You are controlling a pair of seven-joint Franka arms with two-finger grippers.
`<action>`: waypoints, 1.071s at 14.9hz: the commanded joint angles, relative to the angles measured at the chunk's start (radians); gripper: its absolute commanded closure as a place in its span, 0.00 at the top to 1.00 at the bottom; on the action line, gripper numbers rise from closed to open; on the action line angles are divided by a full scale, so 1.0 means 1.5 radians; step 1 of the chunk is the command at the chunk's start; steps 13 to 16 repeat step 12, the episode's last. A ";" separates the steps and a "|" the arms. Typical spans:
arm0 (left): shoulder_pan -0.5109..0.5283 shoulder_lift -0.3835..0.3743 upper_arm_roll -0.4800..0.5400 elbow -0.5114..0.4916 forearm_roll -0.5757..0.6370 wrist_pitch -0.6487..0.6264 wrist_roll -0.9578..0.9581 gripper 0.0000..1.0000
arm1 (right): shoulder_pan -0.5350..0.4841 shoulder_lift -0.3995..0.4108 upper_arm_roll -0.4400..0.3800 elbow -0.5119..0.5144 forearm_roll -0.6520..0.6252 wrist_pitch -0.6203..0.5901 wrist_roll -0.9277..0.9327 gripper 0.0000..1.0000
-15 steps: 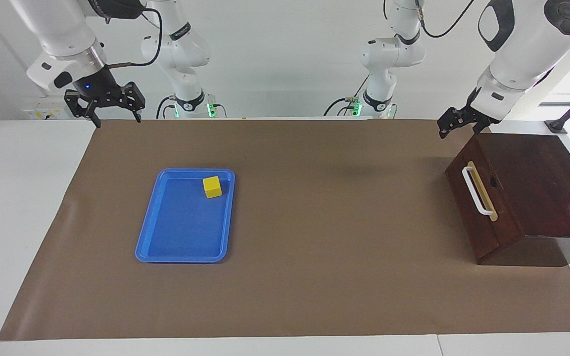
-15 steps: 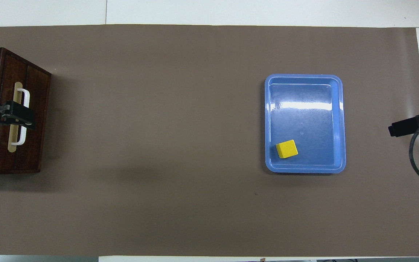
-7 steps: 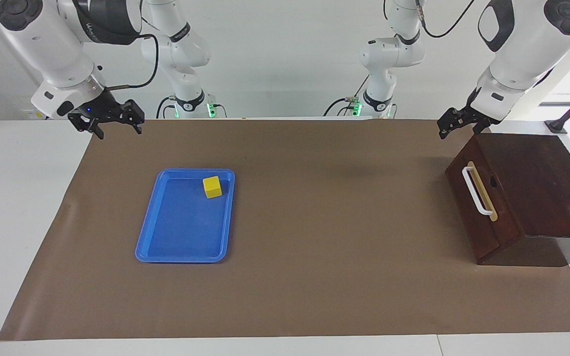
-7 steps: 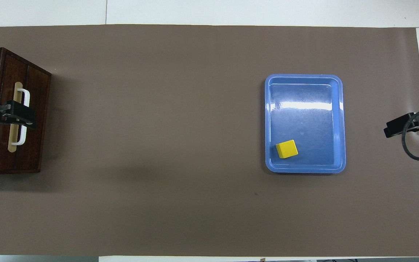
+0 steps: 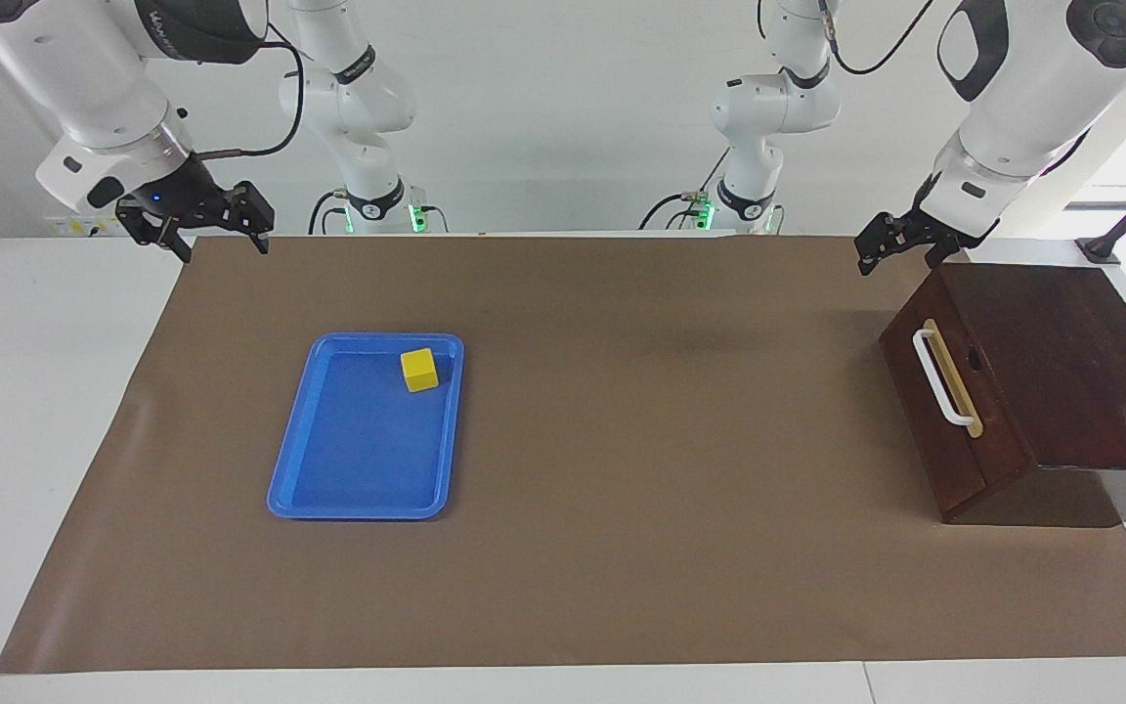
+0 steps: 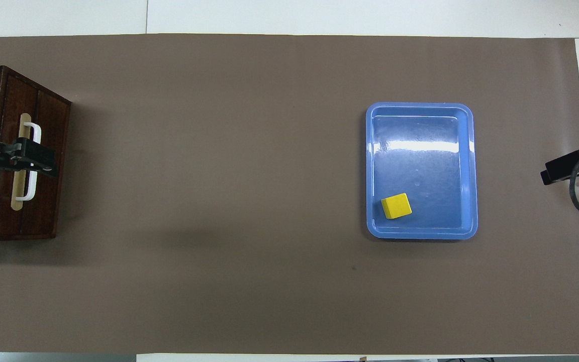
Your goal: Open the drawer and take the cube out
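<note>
The drawer (image 5: 944, 406) is pushed in and closed. It sits in a dark wooden box (image 5: 1052, 381) at the left arm's end of the tabletop (image 5: 622, 440). Its front is dark red-brown wood with a white bar handle (image 5: 939, 376) on a tan strip.

The cube (image 5: 418, 370) is small and bright yellow. It lies in a blue tray (image 5: 328, 499), in the tray's corner nearer to the robots, on the side that faces the box. The tray sits flat on the brown mat (image 5: 622, 548), toward the right arm's end of the tabletop, well apart from the box.

The left pincer (image 5: 897, 249) is up in the air by the middle of the box's front. From above, the left pincer (image 6: 38, 163) covers the white handle, but it hangs over it and does not touch it. Its two fingers are spread wide and hold nothing.

The right pincer (image 5: 216, 240) is up in the air over the edge of the brown mat at the right arm's end. It is away from the tray and the cube. Its fingers are also spread wide and hold nothing.
</note>
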State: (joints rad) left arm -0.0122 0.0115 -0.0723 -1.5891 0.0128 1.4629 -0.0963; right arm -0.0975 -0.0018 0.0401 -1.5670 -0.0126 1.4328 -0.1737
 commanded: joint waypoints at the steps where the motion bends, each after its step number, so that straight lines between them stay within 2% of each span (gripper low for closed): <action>1: -0.008 0.008 0.014 0.011 -0.010 0.006 0.008 1.00 | -0.001 0.001 0.005 0.001 -0.015 0.019 0.015 1.00; 16: -0.009 0.008 0.014 0.014 -0.017 0.010 0.008 1.00 | -0.003 0.000 0.005 -0.002 -0.014 0.021 0.015 1.00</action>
